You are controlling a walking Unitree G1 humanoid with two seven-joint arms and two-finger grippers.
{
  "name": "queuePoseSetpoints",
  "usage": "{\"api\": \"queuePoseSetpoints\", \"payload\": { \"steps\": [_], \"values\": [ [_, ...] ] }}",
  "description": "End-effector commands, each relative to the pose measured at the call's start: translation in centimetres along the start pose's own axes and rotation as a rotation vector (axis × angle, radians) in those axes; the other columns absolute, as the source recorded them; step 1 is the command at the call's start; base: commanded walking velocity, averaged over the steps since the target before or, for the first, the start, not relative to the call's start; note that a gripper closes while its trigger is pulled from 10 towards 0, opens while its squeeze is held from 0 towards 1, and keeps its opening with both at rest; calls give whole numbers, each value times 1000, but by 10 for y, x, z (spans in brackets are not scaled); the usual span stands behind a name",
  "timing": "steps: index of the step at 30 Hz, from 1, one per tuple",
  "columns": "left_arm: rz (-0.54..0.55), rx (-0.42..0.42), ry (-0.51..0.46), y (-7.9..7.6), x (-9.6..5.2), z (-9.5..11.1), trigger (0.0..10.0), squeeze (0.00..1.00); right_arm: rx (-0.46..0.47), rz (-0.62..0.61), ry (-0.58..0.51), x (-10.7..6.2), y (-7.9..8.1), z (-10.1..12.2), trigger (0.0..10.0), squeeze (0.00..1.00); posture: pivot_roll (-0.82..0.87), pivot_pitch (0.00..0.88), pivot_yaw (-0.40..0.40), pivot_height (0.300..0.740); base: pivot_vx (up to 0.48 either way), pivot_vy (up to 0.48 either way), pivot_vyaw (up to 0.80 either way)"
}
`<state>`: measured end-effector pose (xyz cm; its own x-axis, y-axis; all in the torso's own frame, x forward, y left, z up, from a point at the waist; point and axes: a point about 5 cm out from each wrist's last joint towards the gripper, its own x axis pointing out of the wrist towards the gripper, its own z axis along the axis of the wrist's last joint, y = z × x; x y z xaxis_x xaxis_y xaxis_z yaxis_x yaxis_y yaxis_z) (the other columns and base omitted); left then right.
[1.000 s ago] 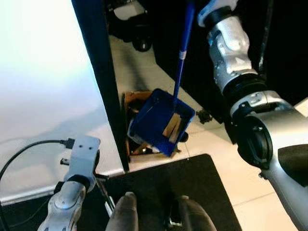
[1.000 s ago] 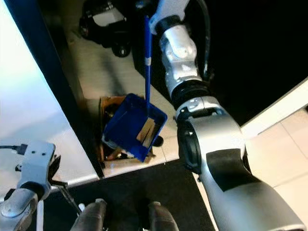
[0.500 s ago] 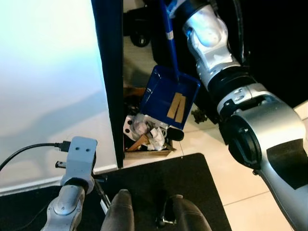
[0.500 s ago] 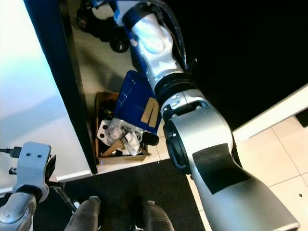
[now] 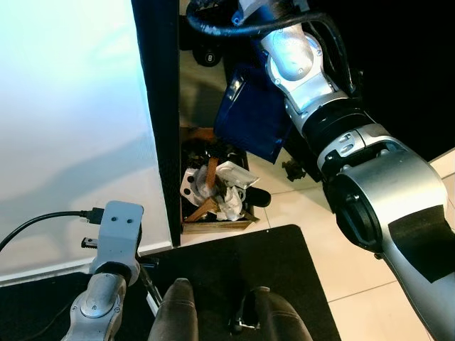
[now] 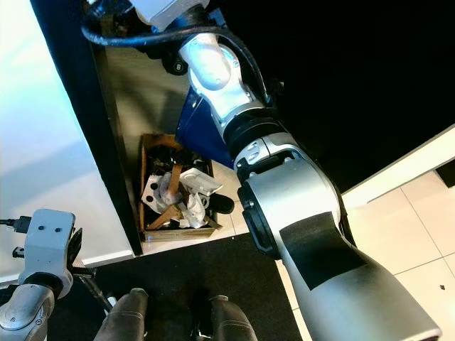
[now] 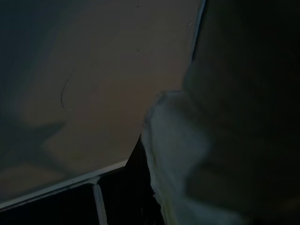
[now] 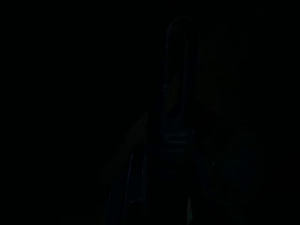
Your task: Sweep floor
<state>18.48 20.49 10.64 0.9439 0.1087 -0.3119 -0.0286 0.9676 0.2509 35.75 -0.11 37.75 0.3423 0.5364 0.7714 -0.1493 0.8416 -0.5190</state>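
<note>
A blue dustpan hangs tipped steeply over an open cardboard box on the floor, with its inside facing me. The box holds crumpled white paper, brown strips and dark scraps. My right arm reaches up and over the pan, and its wrist leaves the picture at the top. In the very dark right wrist view a faint long shape, seemingly the pan's handle, runs straight ahead. My left arm hangs low beside a thin rod.
A black upright panel stands just left of the box, with a white wall beyond it. My feet stand on a black mat. Pale tiles lie to the right. A wheeled base sits behind the box.
The right arm has swung over and tipped the dustpan further. The brown strips that lay in it no longer show there. The camera has shifted a little.
</note>
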Motion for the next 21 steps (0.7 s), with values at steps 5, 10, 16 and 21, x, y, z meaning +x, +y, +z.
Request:
{"api": "queuePoseSetpoints", "payload": {
  "steps": [5,10,16,21],
  "values": [
    [-33,-33,17,-9,-1,-2,10000,0,-64,-13,-40,7,-21,7,10000,0,368,170,-196,740,0,0,0],
    [-69,-29,14,-13,5,-1,10000,0,-151,-98,94,-5,-55,-11,10000,0,326,161,-164,740,0,0,0],
    [-134,-6,16,-14,16,1,10000,0,-244,-228,277,-45,-115,-34,10000,0,253,156,-113,740,0,0,0],
    [-164,7,11,-15,22,4,10000,0,-171,-343,415,-76,-141,-50,10000,0,210,150,-85,740,0,0,0]
  ]
}}
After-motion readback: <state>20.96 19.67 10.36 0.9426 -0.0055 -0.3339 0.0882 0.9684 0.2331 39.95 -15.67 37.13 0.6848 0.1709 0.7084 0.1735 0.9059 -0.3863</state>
